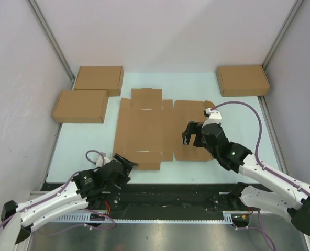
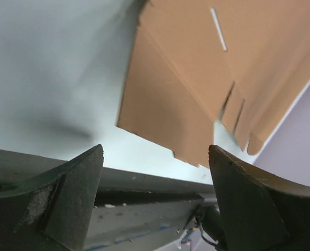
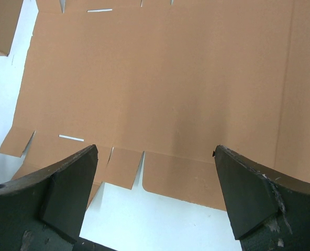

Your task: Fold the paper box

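left gripper: wide apart, holding nothing; paper box edge just ahead of fingertips
right gripper: wide apart, holding nothing; paper box flat beneath

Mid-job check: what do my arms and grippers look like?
The left arm and right arm have white shells with black joints, each trailed by a purple cable. The left gripper and right gripper are black, with broad wedge-shaped fingers scuffed pale at the edges.

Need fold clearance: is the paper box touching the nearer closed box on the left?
Apart. Top view shows a strip of table between the paper box and that closed box.
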